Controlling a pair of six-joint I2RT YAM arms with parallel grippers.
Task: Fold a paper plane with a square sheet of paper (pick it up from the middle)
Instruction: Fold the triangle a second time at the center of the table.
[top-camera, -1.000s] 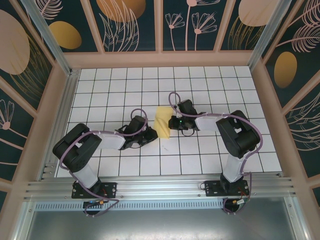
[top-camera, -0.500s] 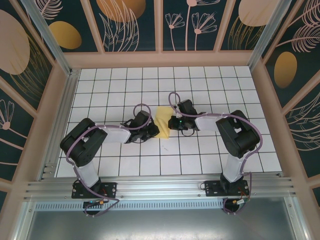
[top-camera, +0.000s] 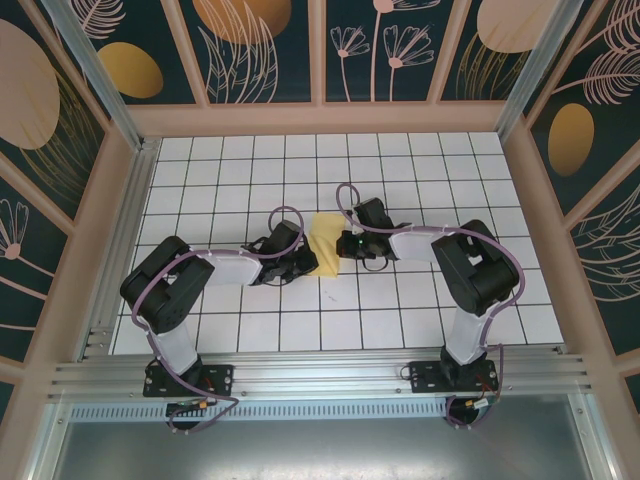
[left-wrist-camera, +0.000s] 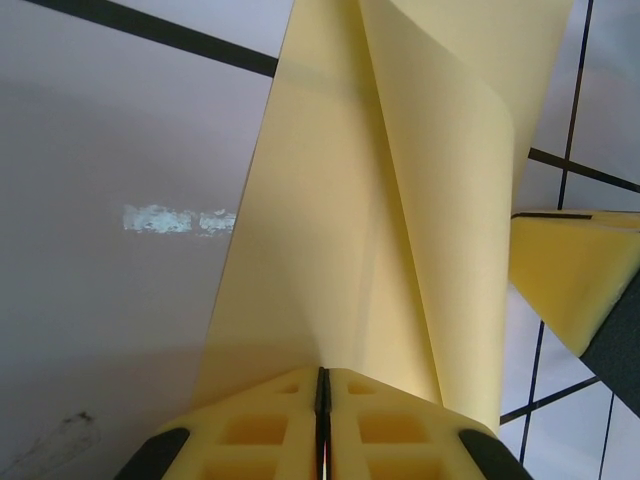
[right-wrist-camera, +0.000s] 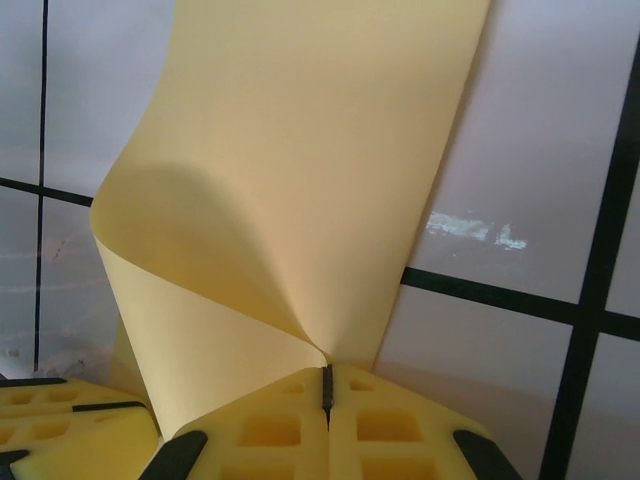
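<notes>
**Operator:** Where is the square sheet of paper (top-camera: 326, 240)?

**Technician:** Near the centre of the white grid table (top-camera: 420, 170), between the two grippers. It does not lie flat. In the left wrist view one layer stands up and curls over toward 1 o'clock. In the right wrist view the sheet bulges out toward 9 o'clock.

**Operator:** What is the finger state of the left gripper (left-wrist-camera: 321, 375)?

**Technician:** The yellow pads are nearly closed along a thin dark seam. The paper lies under the fingertips and runs on toward 12 o'clock, so it is not pinched yet. In the top view this gripper meets the sheet at its 8 o'clock corner.

**Operator:** And the right gripper (right-wrist-camera: 326, 372)?

**Technician:** Its pads meet, and the curled paper runs into the seam, so it is clamped there. In the top view it holds the sheet's 3 o'clock edge.

**Operator:** How close are the grippers to each other?

**Technician:** Close. The left wrist view shows a pad of the right gripper at 3 o'clock, just beside the sheet.
</notes>
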